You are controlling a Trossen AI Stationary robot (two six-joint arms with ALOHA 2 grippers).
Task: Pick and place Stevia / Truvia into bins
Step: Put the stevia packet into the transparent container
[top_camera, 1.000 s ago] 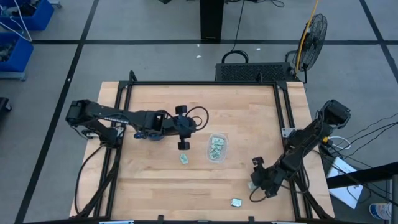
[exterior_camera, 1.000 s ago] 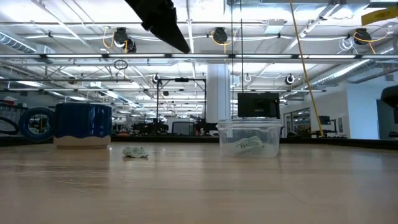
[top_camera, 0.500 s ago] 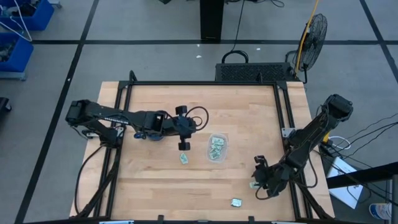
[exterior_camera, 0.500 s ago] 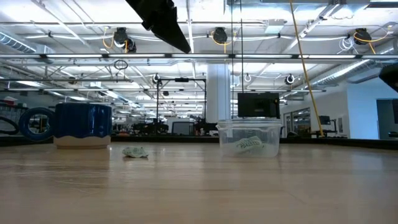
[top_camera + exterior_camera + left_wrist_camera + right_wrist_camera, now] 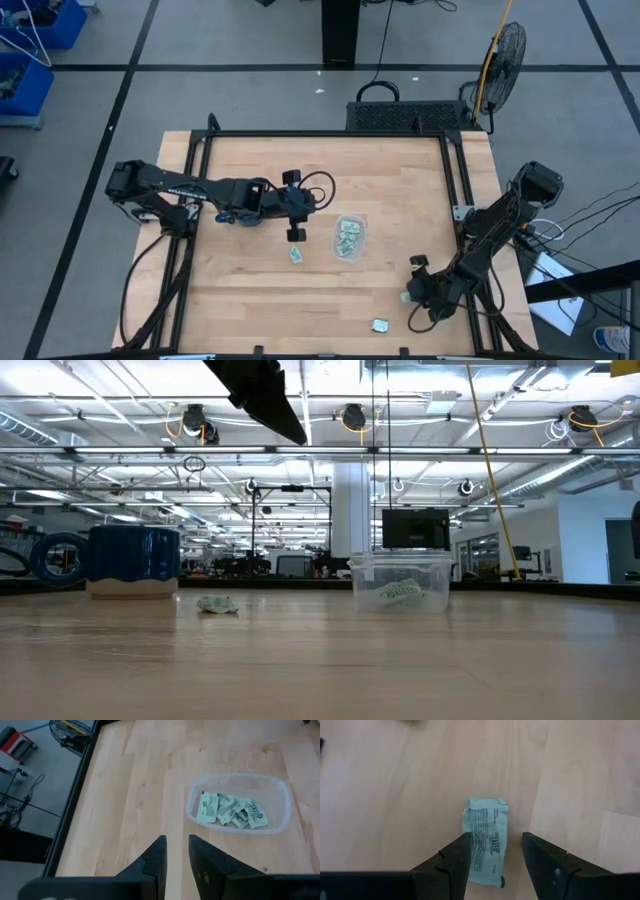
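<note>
Right gripper (image 5: 495, 857) low at table's 4 o'clock, fingers apart straddling a packet (image 5: 486, 837). Left gripper (image 5: 176, 855) spread, empty, at 9 o'clock of tub (image 5: 280, 787).

- Wooden table (image 5: 400, 180), pale butcher-block top, framed by black rails.
- Dark blue mug (image 5: 133, 561), upright near the table's left edge, mostly hidden in the high view.
- Black floor fan (image 5: 507, 52), stood on the grey floor beyond the table's far right corner.
- Black perforated crate (image 5: 408, 116) with a handle, just behind the far edge.
- Blue bins (image 5: 25, 70) off at the room's far left.
- Loose cables (image 5: 575, 225) trailed over the floor past the right edge.
</note>
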